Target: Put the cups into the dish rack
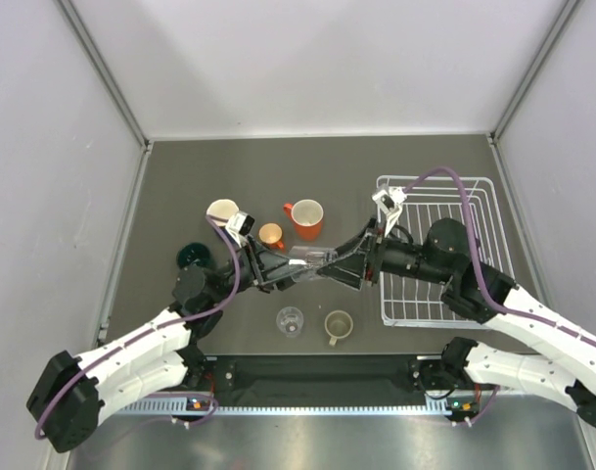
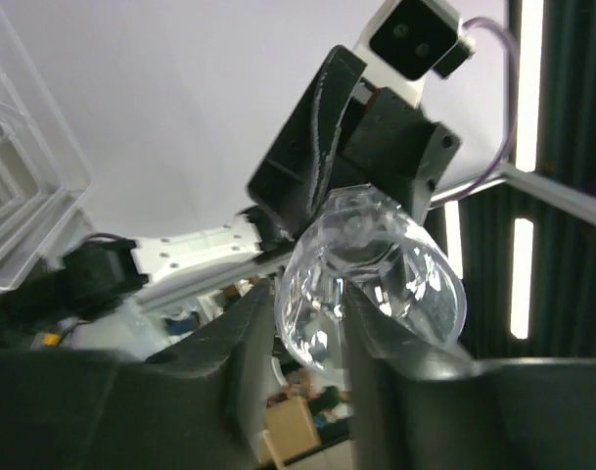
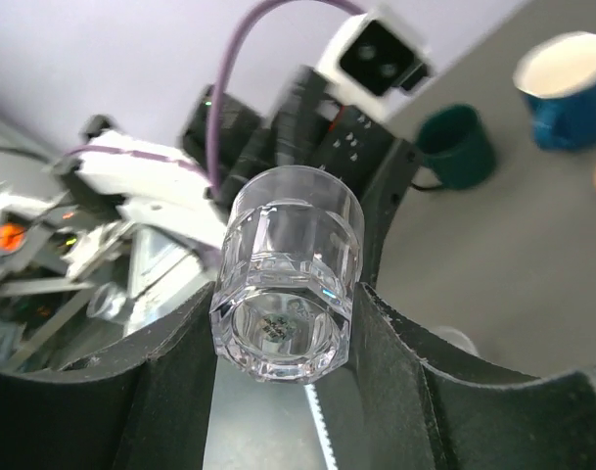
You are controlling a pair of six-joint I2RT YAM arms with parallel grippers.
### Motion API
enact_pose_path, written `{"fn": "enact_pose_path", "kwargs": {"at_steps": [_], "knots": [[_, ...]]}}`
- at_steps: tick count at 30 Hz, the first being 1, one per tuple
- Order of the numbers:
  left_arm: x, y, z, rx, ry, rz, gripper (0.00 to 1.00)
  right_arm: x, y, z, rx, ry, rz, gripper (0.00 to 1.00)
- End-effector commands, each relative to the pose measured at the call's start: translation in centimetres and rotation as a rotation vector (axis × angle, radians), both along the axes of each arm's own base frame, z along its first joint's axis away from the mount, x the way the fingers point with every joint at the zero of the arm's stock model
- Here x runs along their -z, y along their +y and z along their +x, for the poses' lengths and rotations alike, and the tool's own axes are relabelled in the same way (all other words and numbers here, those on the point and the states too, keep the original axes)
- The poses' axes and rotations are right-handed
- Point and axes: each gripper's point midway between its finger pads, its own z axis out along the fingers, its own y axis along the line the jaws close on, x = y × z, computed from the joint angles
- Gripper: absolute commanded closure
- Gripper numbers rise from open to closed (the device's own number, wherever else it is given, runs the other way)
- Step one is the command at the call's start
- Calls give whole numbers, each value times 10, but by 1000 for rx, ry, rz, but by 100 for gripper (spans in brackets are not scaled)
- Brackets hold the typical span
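While our left gripper point(image 1: 298, 270) and right gripper point(image 1: 331, 265) both pinch the clear glass point(image 1: 313, 260), mistimed release could drop it.

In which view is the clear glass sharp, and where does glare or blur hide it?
Right wrist view: the clear glass is sharp, small glints on its base. Left wrist view: softer, bright reflections, blurred background. Top view: even light, it almost vanishes between the left claw and right claw.
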Motion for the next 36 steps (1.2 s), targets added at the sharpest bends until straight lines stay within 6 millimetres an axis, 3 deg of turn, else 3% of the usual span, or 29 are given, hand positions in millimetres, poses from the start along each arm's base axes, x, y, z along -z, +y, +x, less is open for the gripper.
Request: {"fn": "enact_pose_path", "kwargs": {"at_steps": [1,2,4,5,6,8,10,11,13,20,24,31,36], "knots": [[21,2,1,-25,34,48,37,-9,-24,14,166,-14,-59,100],[26,3,2,-38,45,59,29,10,-33,17,208,26,-135,100],[45,5,7,-81,73,106,17,17,-53,27,321,37,-188,100],[56,6,9,-97,98,143,11,33,-64,28,354,69,-257,100],[64,8,12,-118,112,169,9,34,-73,26,374,74,-273,100],[80,10,14,-147,126,248,7,56,-97,33,493,127,-370,100],[89,13,17,-189,111,308,7,62,-120,40,607,159,-403,100],[105,17,17,-204,145,381,7,71,-130,40,648,182,-442,100],[105,24,24,-272,101,462,8,93,-159,42,768,244,-564,100],[111,45,24,-339,21,684,13,146,-204,33,885,396,-957,100],[121,53,21,-349,14,742,14,169,-205,26,812,462,-1089,100],[124,58,18,-357,0,750,14,187,-209,12,725,503,-1213,100],[128,56,19,-354,4,751,15,211,-202,17,707,521,-1225,100]]}}
